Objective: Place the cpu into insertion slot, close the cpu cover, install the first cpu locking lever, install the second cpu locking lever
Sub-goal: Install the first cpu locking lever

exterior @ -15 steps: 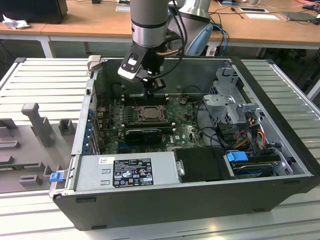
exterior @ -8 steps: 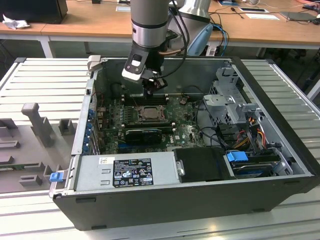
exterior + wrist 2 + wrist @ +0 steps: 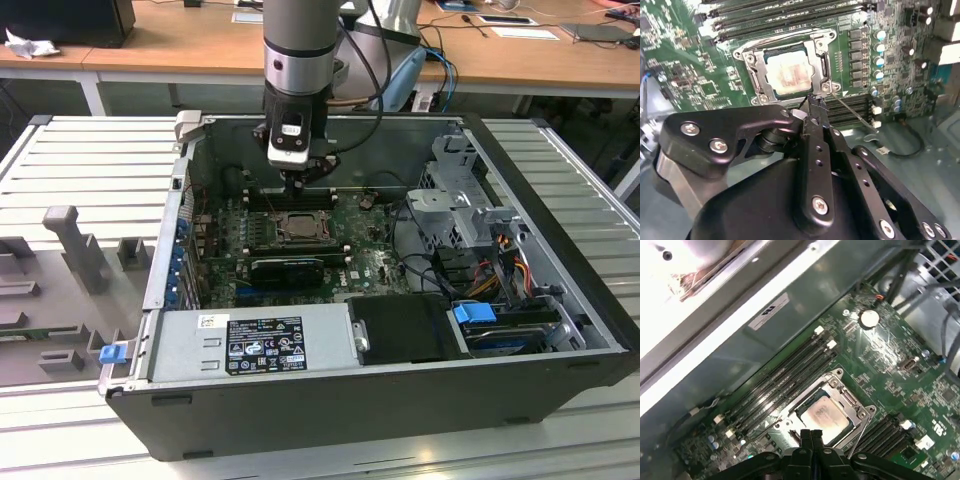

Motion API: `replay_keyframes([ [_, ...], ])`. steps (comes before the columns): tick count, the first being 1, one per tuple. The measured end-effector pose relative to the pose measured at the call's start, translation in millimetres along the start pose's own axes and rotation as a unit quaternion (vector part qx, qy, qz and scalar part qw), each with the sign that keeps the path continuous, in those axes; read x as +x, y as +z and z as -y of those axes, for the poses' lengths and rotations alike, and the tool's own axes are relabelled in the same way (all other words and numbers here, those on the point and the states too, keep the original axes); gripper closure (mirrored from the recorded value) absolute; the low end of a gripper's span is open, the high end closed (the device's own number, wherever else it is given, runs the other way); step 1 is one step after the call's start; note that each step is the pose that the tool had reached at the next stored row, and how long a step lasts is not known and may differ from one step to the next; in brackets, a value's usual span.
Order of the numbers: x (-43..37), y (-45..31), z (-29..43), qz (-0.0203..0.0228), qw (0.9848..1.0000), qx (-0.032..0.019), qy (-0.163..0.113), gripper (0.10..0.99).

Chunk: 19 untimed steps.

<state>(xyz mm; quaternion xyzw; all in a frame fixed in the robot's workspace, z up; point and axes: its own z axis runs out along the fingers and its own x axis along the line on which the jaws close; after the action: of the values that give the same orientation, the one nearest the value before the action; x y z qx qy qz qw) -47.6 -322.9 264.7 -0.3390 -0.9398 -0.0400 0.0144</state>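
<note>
Exterior view, hand point(image 3: 297, 184) over cpu point(image 3: 300, 227), perhaps touching

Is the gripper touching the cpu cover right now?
Cannot tell. In the second wrist view the gripper overlaps an edge of the cpu cover, hiding any contact or gap.
</note>
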Motion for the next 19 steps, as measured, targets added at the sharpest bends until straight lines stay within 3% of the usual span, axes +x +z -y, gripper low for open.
replay_keyframes([
  [2,0.0,0.0,0.0,-0.0022,0.9994,0.0019,-0.034,0.980],
  [4,0.0,0.1,0.0,-0.0044,0.9978,0.0036,-0.066,0.980],
  [7,0.0,0.3,0.1,-0.0073,0.9931,0.0061,-0.117,0.980],
  [12,0.0,0.5,0.0,-0.0052,0.9876,0.0052,-0.157,0.980],
  [19,1.2,0.4,1.1,-0.0037,0.9869,0.0044,-0.161,0.980],
])
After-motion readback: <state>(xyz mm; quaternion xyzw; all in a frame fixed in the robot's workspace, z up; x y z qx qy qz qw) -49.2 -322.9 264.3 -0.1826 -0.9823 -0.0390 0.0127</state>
